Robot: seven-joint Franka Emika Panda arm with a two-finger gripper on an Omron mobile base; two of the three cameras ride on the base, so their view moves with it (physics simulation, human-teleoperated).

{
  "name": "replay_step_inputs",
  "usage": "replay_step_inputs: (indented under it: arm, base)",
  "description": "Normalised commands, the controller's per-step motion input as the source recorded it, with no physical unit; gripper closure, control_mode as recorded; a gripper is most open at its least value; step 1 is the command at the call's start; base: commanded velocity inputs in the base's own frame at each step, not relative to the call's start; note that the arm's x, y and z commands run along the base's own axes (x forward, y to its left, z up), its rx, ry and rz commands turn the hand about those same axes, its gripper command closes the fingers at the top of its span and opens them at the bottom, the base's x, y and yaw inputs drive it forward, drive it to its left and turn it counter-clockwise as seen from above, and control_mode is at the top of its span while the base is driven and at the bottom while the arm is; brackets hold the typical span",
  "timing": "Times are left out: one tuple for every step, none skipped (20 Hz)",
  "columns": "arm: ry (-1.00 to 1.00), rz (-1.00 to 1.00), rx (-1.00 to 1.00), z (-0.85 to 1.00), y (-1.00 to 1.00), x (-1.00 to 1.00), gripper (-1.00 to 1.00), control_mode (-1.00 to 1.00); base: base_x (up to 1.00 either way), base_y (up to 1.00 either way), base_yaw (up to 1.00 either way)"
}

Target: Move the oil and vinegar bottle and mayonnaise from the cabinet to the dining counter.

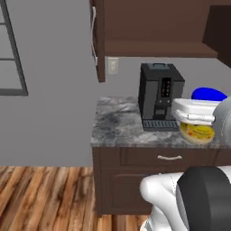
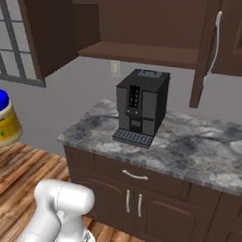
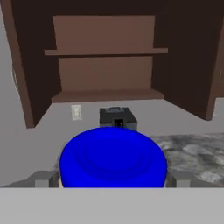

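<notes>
The mayonnaise [image 1: 198, 131] is a yellowish jar with a blue lid [image 3: 113, 157], hanging in the air in front of the wall counter. My gripper [image 1: 194, 118] is shut on it, its grey fingertips [image 3: 43, 179] pressed against either side of the lid. The jar also appears at the left edge of the right base view [image 2: 5, 124], above the wood floor. The dark brown cabinet [image 3: 105, 52] stands open ahead, its shelves bare where visible. The oil and vinegar bottle and the dining counter are out of view.
A black coffee machine [image 1: 159, 95] stands on the grey-marbled wall counter [image 1: 115, 124] under the cabinet. Below are base cabinets with a drawer [image 2: 134, 176]. An open cabinet door [image 2: 208, 52] hangs at the right. Wood floor [image 1: 40, 198] lies to the left.
</notes>
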Motion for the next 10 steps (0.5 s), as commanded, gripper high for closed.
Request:
replay_step_inputs:
  arm:
    - [0.0, 0.0, 0.0, 0.0, 0.0, 0.0, 1.0, 1.0]
    - [0.0, 0.0, 0.0, 0.0, 0.0, 0.0, 1.0, 1.0]
    - [0.0, 0.0, 0.0, 0.0, 0.0, 0.0, 1.0, 1.0]
    - [0.0, 0.0, 0.0, 0.0, 0.0, 0.0, 1.0, 1.0]
    - [0.0, 0.0, 0.0, 0.0, 0.0, 0.0, 1.0, 1.0]
    - [0.0, 0.0, 0.0, 0.0, 0.0, 0.0, 1.0, 1.0]
    - [0.0, 0.0, 0.0, 0.0, 0.0, 0.0, 1.0, 1.0]
    - [0.0, 0.0, 0.0, 0.0, 0.0, 0.0, 1.0, 1.0]
    - [0.0, 0.0, 0.0, 0.0, 0.0, 0.0, 1.0, 1.0]
    - [0.0, 0.0, 0.0, 0.0, 0.0, 0.0, 1.0, 1.0]
  base:
    - [0.0, 0.68, 0.77]
    - [0.0, 0.69, 0.76]
    - [0.0, 0.63, 0.76]
    - [0.01, 0.58, 0.76]
    - [0.01, 0.54, 0.75]
    - [0.01, 0.56, 0.75]
    - [0.0, 0.5, 0.73]
    - [0.0, 0.46, 0.72]
    - [0.0, 0.4, 0.7]
    - [0.02, 0.41, 0.68]
